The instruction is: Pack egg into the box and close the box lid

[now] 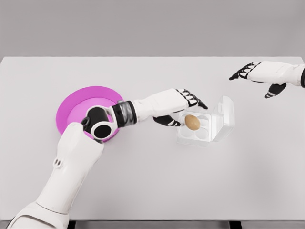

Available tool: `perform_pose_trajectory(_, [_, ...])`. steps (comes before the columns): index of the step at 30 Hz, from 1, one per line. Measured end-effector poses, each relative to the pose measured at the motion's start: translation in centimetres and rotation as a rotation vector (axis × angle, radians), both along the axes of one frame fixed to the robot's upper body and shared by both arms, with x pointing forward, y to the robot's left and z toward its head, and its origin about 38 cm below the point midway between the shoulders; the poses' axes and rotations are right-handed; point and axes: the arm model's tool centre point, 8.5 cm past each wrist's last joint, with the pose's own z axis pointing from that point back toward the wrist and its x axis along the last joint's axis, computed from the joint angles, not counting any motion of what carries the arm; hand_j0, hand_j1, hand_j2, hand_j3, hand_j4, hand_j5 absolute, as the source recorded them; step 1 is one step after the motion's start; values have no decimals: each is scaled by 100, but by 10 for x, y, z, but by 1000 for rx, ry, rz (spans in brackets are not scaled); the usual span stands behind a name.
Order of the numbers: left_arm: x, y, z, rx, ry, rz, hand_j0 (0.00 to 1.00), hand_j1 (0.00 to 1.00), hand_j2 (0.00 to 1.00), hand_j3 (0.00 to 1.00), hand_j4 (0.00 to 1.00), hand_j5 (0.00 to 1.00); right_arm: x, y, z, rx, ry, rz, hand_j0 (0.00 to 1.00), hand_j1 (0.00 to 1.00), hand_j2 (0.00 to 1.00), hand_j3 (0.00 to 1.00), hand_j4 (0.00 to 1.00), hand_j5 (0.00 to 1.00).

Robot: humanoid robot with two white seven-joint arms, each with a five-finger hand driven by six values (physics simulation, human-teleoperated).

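A brown egg (192, 122) sits in the far-left cell of the clear plastic egg box (206, 134), right of the table's middle. The box's lid (225, 113) stands raised at its right side. My left hand (183, 109) hovers just left of the egg with its fingers spread, holding nothing; fingertips (200, 103) reach over the box's back-left corner. My right hand (257, 78) hangs over the table's far right, fingers relaxed and empty, well apart from the box.
A magenta plate (76, 107) lies at the left, partly hidden behind my left wrist and forearm (102, 123). The white table (157, 186) runs wide in front of the box.
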Motion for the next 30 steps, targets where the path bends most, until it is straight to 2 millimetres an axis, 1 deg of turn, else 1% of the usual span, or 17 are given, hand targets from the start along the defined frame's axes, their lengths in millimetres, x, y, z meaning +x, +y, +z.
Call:
perform_pose_trajectory(3, [1, 7, 14, -67, -6, 2, 100, 100, 100, 100, 100, 100, 0, 1, 1, 0, -2, 2, 100, 100, 100, 100, 100, 100])
perform_pose_trajectory(5, [5, 24, 26, -100, -20, 17, 100, 100, 100, 100, 100, 100, 0, 2, 1, 1, -1, 7, 100, 100, 100, 100, 100, 100])
perform_pose_trajectory(10, [12, 92, 41, -132, -19, 63, 100, 100, 100, 100, 100, 100, -3, -1, 0, -1, 0, 4, 100, 100, 100, 100, 100, 100])
perform_pose_trajectory(12, [10, 119, 44, -136, -16, 85, 100, 100, 100, 100, 100, 100, -5, -3, -1, -1, 3, 0, 100, 100, 100, 100, 100, 100])
perform_pose_trajectory(13, [8, 134, 51, -143, -24, 92, 100, 100, 100, 100, 100, 100, -6, -6, -3, -1, 7, -4, 100, 100, 100, 100, 100, 100])
perform_pose_trajectory(14, [4, 149, 52, -145, -19, 103, 100, 100, 100, 100, 100, 100, -8, -10, -4, -4, 9, -12, 100, 100, 100, 100, 100, 100])
perform_pose_trajectory(15, [0, 165, 51, -142, -9, 120, 100, 100, 100, 100, 100, 100, -12, -16, -9, -8, 20, -22, 100, 100, 100, 100, 100, 100])
perform_pose_trajectory(16, [-1, 181, 55, -140, -12, 139, 100, 100, 100, 100, 100, 100, -14, -21, -8, -12, 19, -31, 100, 100, 100, 100, 100, 100])
perform_pose_trajectory(17, [-7, 198, 50, -134, 6, 164, 100, 100, 100, 100, 100, 100, -19, -28, -13, -18, 31, -40, 100, 100, 100, 100, 100, 100])
perform_pose_trajectory(19, [-13, 224, 50, -127, 14, 206, 100, 100, 100, 100, 100, 100, -26, -40, -9, -32, 28, -55, 100, 100, 100, 100, 100, 100])
perform_pose_trajectory(21, [-25, 252, 36, -128, 51, 269, 100, 100, 100, 100, 100, 100, -35, -52, -11, -48, 41, -70, 100, 100, 100, 100, 100, 100])
perform_pose_trajectory(24, [-26, 288, 48, -128, 25, 352, 100, 100, 100, 100, 100, 100, -41, -64, -7, -65, 41, -87, 100, 100, 100, 100, 100, 100])
perform_pose_trajectory(26, [-26, 305, 51, -119, 25, 390, 100, 100, 100, 100, 100, 100, -44, -69, -6, -77, 43, -92, 100, 100, 100, 100, 100, 100])
perform_pose_trajectory(28, [-25, 316, 52, -114, 27, 415, 100, 100, 100, 100, 100, 100, -47, -69, -10, -86, 53, -86, 100, 100, 100, 100, 100, 100])
perform_pose_trajectory(29, [-25, 320, 51, -112, 30, 425, 100, 100, 100, 100, 100, 100, -50, -67, -15, -90, 64, -78, 100, 100, 100, 100, 100, 100])
perform_pose_trajectory(30, [-25, 323, 51, -110, 33, 433, 100, 100, 100, 100, 100, 100, -54, -65, -23, -92, 84, -69, 100, 100, 100, 100, 100, 100])
